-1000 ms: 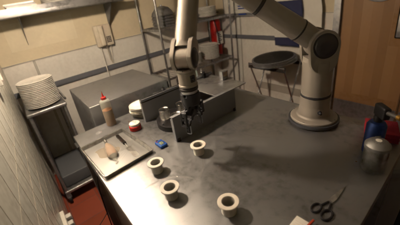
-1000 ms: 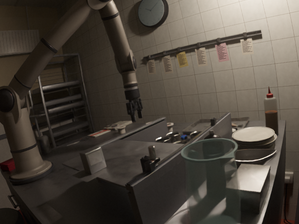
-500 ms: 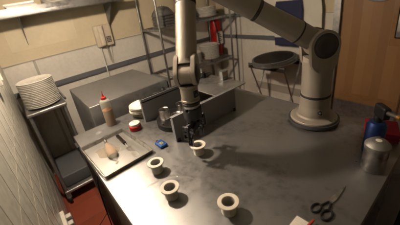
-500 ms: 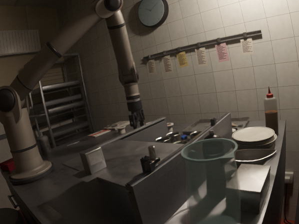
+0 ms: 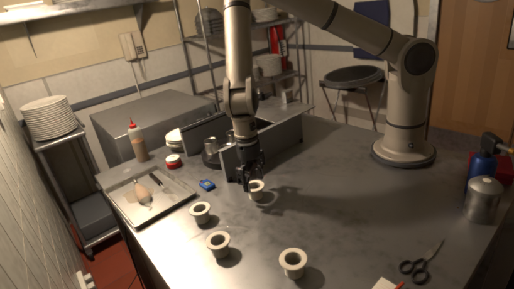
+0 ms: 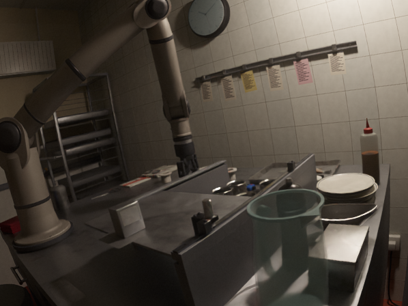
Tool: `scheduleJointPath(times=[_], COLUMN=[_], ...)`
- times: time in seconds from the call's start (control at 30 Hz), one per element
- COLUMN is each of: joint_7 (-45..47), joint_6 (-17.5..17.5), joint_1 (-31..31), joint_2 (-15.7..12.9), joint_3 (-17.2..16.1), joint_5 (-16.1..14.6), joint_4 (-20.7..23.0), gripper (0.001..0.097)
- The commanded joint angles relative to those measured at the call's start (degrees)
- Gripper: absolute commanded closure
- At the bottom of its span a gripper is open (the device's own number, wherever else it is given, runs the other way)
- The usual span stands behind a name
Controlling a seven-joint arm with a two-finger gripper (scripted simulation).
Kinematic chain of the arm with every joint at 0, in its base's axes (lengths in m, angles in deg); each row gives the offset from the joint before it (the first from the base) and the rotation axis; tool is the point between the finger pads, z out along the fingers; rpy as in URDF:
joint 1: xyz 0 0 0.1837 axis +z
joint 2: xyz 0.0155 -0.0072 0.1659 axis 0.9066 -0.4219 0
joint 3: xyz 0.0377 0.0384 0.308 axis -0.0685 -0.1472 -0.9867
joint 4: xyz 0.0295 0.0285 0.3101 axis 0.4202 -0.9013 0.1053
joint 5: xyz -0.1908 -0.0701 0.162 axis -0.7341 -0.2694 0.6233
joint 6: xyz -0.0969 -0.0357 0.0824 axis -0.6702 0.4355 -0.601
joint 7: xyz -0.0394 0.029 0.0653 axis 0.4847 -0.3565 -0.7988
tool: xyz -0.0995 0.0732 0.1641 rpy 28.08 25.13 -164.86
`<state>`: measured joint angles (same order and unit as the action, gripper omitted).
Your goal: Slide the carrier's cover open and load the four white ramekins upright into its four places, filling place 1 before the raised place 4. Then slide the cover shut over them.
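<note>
The grey carrier is partly hidden behind my arm; its cover stands slid back, leaving the metal-lined places at the near end exposed. Four white ramekins stand upright on the steel counter in front of it. The nearest one to the carrier sits right under my fingers, and the others curve toward the counter's front edge. From the second side camera, the carrier wall hides my fingertips. My gripper is lowered around the rim of the first ramekin, open and holding nothing.
A metal tray with a piping bag and a knife lies left of the ramekins. A small blue timer, a red-lidded jar and a sauce bottle stand nearby. Scissors and a steel canister are on the right.
</note>
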<state>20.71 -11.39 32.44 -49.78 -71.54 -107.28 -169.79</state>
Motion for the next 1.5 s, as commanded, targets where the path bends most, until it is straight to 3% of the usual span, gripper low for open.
scheduleJointPath(times=[0.0,0.37,1.47], joint_7=[-0.05,-0.17,-0.17], joint_6=[-0.04,-0.14,-0.14], joint_1=[0.02,0.07,0.07], joint_2=[0.03,-0.05,-0.05], joint_3=[0.0,0.1,0.1], joint_5=[-0.06,-0.2,-0.2], joint_4=[0.02,0.03,0.03], gripper=[0.0101,0.0116,0.0776])
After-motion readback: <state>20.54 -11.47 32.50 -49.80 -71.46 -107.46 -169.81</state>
